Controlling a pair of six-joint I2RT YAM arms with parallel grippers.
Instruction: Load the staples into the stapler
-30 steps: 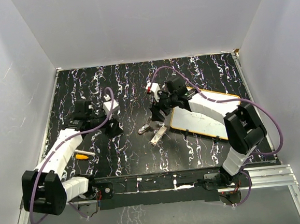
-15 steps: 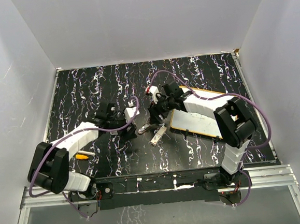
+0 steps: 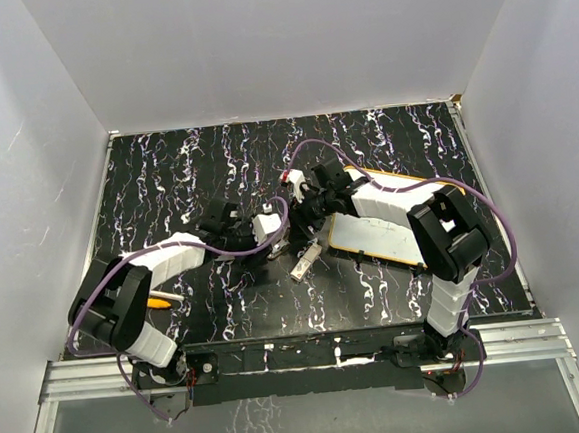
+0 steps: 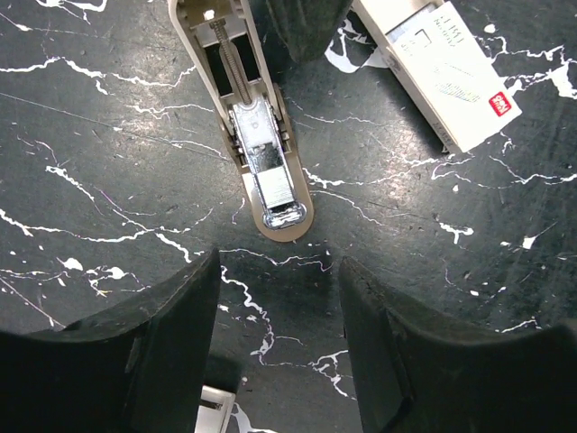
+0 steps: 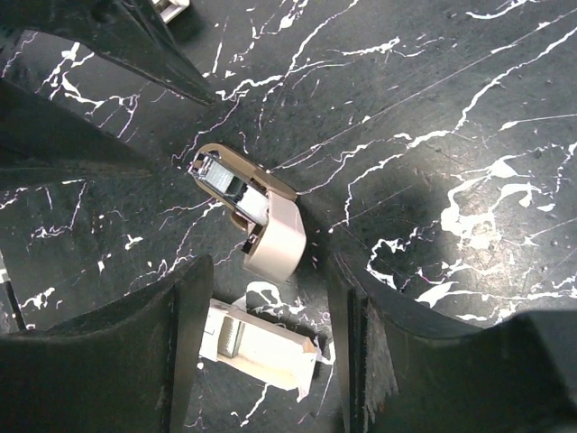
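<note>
Left wrist view gives the clearest look at the stapler (image 4: 261,153): a beige plastic body with a rounded tip, lying open so that its bright metal channel and thin coiled spring show, its far end cut off by the frame. It rests near the middle of the worktop (image 3: 166,176), a black slab veined in white like marble. The staples (image 4: 442,72), a flat cream-white oblong box with a red mark at one end and grey print too small to read, lie just to the right of it, toward the near edge. A hollow cream piece (image 5: 257,347) lies close beside the stapler; whether the two are joined cannot be told. The left pincer (image 4: 279,271) is spread and empty, with the stapler's tip just ahead of it. The right pincer (image 5: 269,266) also stands apart, straddling the beige body without gripping it. A yellow-rimmed white board (image 3: 381,231) lies toward the right edge.
</note>
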